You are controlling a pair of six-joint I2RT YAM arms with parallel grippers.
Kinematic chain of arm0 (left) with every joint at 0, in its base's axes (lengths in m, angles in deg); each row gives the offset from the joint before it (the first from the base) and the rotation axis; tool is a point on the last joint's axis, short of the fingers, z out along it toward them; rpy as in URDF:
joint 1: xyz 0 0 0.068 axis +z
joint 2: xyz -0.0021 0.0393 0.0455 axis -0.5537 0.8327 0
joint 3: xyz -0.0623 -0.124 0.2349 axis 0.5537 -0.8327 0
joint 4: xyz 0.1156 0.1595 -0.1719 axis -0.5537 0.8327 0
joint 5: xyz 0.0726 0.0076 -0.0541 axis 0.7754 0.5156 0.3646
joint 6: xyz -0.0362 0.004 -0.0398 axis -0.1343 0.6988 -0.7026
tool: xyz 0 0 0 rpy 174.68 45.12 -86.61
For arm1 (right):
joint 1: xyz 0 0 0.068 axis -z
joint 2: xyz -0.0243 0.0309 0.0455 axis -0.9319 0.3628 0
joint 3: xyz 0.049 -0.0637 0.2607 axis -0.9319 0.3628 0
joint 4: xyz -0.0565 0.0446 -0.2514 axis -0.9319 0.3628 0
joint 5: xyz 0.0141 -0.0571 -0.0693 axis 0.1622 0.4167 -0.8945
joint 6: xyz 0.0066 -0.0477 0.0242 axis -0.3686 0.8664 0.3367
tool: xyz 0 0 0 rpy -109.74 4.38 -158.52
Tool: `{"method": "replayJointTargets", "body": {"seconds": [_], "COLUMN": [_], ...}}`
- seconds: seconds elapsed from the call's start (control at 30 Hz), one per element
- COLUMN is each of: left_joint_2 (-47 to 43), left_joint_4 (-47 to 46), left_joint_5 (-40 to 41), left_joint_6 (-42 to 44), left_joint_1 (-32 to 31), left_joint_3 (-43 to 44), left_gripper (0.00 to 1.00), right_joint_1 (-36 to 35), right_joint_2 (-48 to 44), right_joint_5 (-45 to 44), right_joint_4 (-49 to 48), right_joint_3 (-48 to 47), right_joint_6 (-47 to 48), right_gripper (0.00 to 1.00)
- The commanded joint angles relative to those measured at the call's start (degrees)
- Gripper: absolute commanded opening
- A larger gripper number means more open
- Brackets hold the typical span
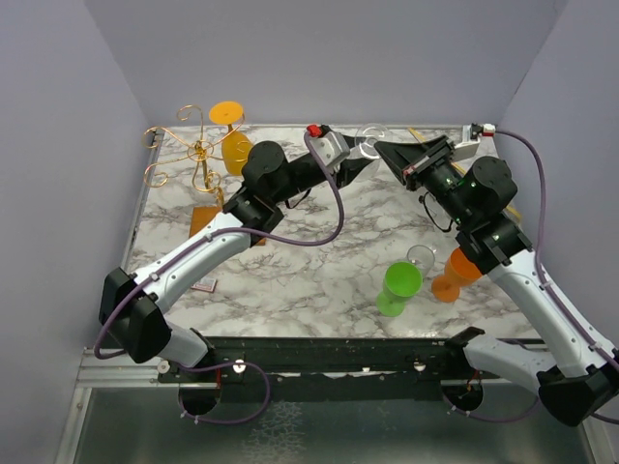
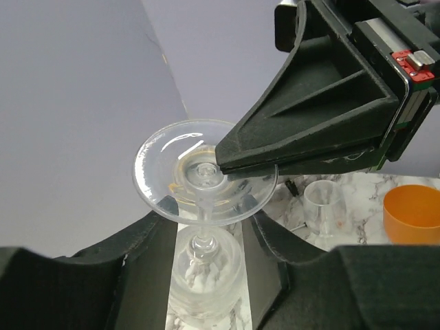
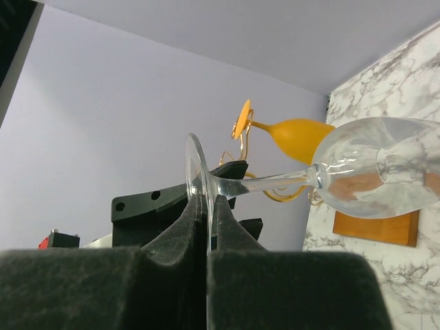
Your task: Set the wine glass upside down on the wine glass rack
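Observation:
A clear wine glass (image 1: 372,132) is held upside down in the air at the back middle, foot up and bowl down. My right gripper (image 1: 381,146) is shut on the rim of its foot (image 3: 196,179), pinching the disc (image 2: 205,172) between its pads. My left gripper (image 1: 358,155) is open, with its fingers either side of the stem and bowl (image 2: 205,275). The wine glass rack (image 1: 196,150), gold wire on an orange-brown wooden base (image 1: 205,220), stands at the back left, apart from both grippers. An orange glass (image 1: 232,135) hangs upside down on it.
A green glass (image 1: 398,287), an orange glass (image 1: 455,274) and a small clear glass (image 1: 421,256) stand at the front right. The back wall is close behind the held glass. The rack's base (image 3: 375,227) and hanging orange glass (image 3: 295,134) show behind the held bowl.

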Motion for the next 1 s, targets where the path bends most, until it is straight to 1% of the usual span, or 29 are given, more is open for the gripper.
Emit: {"method": "replayJointTargets", "body": {"seconds": [0.0,0.27,0.5,0.6,0.83,0.97], "left_joint_2": [-2.1,-0.2,1.1,1.4,2.2,3.0], "left_joint_4": [-3.7,-3.8,-3.8,-3.8,-3.8,-3.8], "left_joint_5": [0.3,-5.1,-8.4,-8.7,-8.6,-8.3], "left_joint_6": [-0.4,2.0,2.3,2.7,4.9,5.8], "left_joint_1": [-0.1,-0.1,-0.1,-0.1,-0.1,-0.1], "left_joint_3": [-1.7,-1.1,-0.9,-1.2,-1.7,-1.3], "left_gripper": [0.43,0.41,0.32,0.29,0.29,0.27], "right_joint_1": [0.1,0.1,0.0,0.1,0.1,0.1], "right_joint_2": [-2.6,-4.1,-4.7,-4.8,-4.3,-4.1], "right_joint_5": [-2.0,-0.7,-0.1,0.2,2.1,3.1], "right_joint_4": [-2.3,-2.7,-2.7,-2.8,-3.1,-3.3], "right_joint_3": [0.7,1.0,1.0,1.1,0.7,0.8], "right_joint_6": [-3.6,-6.2,-6.8,-7.2,-7.5,-8.1], "right_gripper": [0.01,0.01,0.01,0.01,0.01,0.01]}}
